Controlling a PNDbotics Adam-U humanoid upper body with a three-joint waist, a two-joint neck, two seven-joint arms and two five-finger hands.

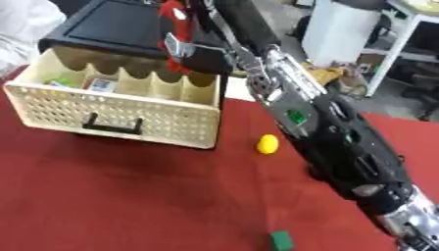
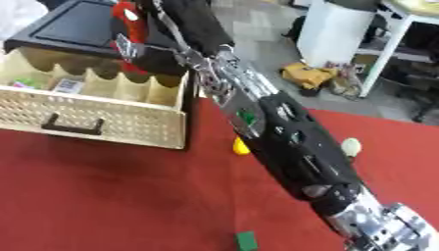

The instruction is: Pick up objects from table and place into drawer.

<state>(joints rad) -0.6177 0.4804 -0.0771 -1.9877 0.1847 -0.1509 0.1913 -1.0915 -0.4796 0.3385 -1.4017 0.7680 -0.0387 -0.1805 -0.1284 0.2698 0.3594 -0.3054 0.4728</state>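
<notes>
**Red toy held over the open drawer**

The robot's right hand is reaching across the red bench toward its far edge, fingers curling around a red and black toy above the cream, perforated drawer. The drawer is standing open with small items lying inside. A yellow object is sitting on the bench just beside the drawer, and a green block is lying at the near edge.

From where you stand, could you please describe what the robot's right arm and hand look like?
The right arm is a bulky black shell with a small green marking on its upper face and silver metal joints at both ends. The right hand is black. The left arm is not in view.
</notes>
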